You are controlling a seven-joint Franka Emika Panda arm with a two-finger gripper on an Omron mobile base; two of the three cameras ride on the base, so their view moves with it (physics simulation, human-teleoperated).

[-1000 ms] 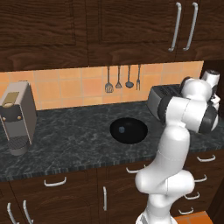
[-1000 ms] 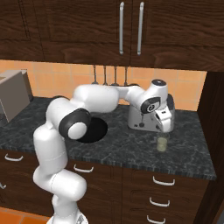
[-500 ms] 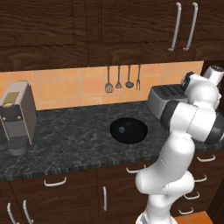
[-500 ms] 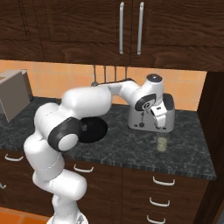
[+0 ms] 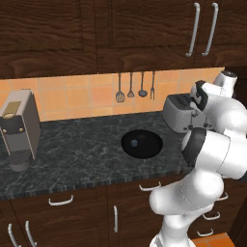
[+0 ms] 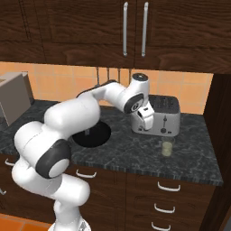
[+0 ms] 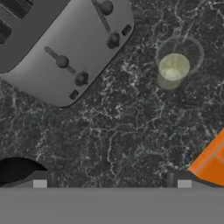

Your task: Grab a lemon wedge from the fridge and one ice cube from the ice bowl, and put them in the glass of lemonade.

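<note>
The claw (image 7: 112,183) hangs wide open and empty over the dark speckled worktop (image 7: 122,131), its fingertips (image 7: 40,180) barely clearing the frame edge. The glass of lemonade (image 6: 167,146) stands before the toaster (image 6: 159,115), whose markings are unreadable. The ice bowl (image 5: 141,144) sits near; a pale speck inside is too small to identify.
</note>
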